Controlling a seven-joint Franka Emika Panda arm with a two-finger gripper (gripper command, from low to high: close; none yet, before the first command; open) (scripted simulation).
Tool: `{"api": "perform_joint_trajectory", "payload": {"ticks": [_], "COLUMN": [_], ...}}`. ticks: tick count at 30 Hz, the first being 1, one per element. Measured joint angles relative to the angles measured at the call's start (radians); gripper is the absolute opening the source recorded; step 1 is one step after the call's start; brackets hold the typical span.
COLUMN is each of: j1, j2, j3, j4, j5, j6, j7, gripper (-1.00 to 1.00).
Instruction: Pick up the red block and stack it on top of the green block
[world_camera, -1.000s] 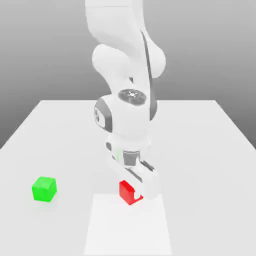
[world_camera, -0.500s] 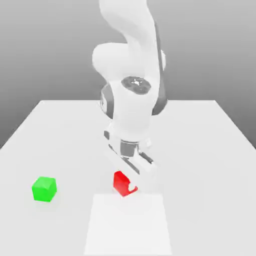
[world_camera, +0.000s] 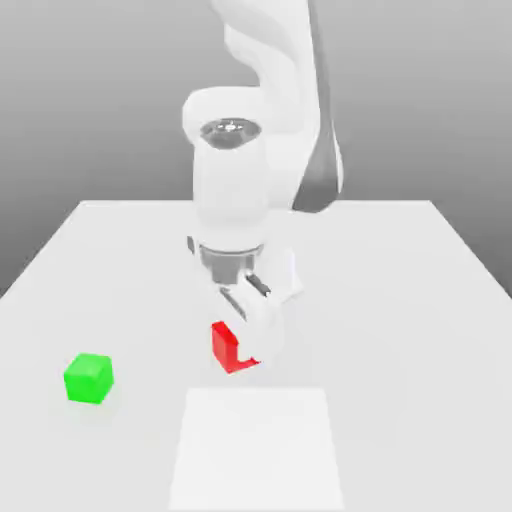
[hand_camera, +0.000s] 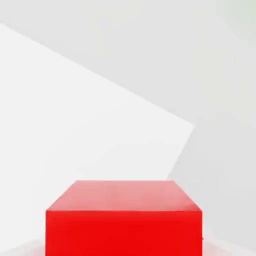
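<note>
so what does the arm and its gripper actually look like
The arm is glossy white with thick, rounded segments. A dark grey band runs down its side on the exterior view's right. One joint ends in a grey circular cap. Below a darker grey wrist ring, the gripper is white with stubby fingers.

Small glossy red cube (world_camera: 228, 347) pinched in the white two-finger gripper (world_camera: 243, 345) at lower centre, raised off the pale grey tabletop (world_camera: 400, 300). Small bright green cube (world_camera: 88, 378) resting at lower left, well apart from it.

No readable text, labels or signs anywhere.
</note>
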Motion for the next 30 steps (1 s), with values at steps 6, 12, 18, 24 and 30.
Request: {"api": "perform_joint_trajectory", "payload": {"ticks": [6,12,18,24,30], "j1": [-0.111,-0.212,-0.306,-0.319,-0.323], "j2": [0.009,0.019,0.028,0.207,0.241], "j3": [-0.068,-0.142,-0.217,-0.222,-0.213], "j4": [0.049,0.097,0.146,0.161,0.163], "j5": [-0.033,-0.056,-0.070,-0.021,-0.005], "j6": [-0.039,-0.079,-0.117,0.045,0.077], "j7": [0.061,0.116,0.165,0.138,0.126], "gripper": [-1.00,-1.00,-1.00,-1.00,1.00]}}
